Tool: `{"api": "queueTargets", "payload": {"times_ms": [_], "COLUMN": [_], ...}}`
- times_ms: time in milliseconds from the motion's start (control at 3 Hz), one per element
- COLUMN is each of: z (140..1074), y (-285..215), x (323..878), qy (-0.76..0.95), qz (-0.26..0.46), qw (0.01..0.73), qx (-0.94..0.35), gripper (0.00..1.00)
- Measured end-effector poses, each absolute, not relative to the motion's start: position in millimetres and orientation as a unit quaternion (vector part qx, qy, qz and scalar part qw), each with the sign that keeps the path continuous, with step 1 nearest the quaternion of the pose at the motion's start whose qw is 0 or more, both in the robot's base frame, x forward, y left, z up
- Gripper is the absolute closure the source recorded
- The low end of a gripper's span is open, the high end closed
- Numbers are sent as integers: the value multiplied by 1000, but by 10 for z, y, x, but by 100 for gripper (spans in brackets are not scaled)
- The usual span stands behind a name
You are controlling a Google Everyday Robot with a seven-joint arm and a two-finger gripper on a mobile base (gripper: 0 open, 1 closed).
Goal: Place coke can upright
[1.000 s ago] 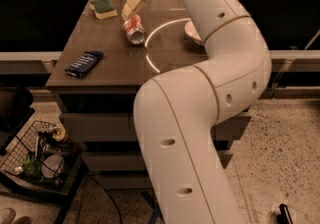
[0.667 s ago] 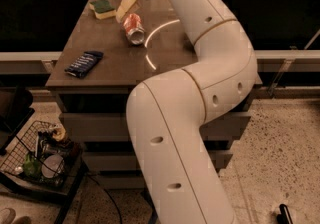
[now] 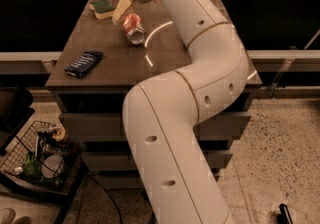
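The coke can lies on its side on the dark brown table, toward the far middle, with a silver end facing the camera. It is red with white lettering. My gripper hangs from the large white arm just behind the can, close to its far end. I cannot tell whether it touches the can. Nothing shows in the gripper.
A green and yellow sponge lies at the table's far left, beside the gripper. A dark blue snack packet lies near the front left edge. The arm covers the table's right side. A wire basket with clutter stands at left.
The arm has swung left and the gripper has shifted a little left and down toward the can's far end. The can still lies in the same place.
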State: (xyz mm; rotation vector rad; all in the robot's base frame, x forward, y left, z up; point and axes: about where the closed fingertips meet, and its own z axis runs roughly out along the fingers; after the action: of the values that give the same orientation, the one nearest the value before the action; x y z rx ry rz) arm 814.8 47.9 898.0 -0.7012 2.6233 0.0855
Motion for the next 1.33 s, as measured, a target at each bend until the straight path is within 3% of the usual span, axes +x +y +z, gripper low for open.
{"api": "queueTargets", "payload": {"times_ms": [667,1333], "z": [8926,8660], "y": [554,504], "x": [8255,8142], "qy": [953,967], "qz": [10,-2], "qw": [218,171], "qx": [-211,-190], "gripper": [0,0]}}
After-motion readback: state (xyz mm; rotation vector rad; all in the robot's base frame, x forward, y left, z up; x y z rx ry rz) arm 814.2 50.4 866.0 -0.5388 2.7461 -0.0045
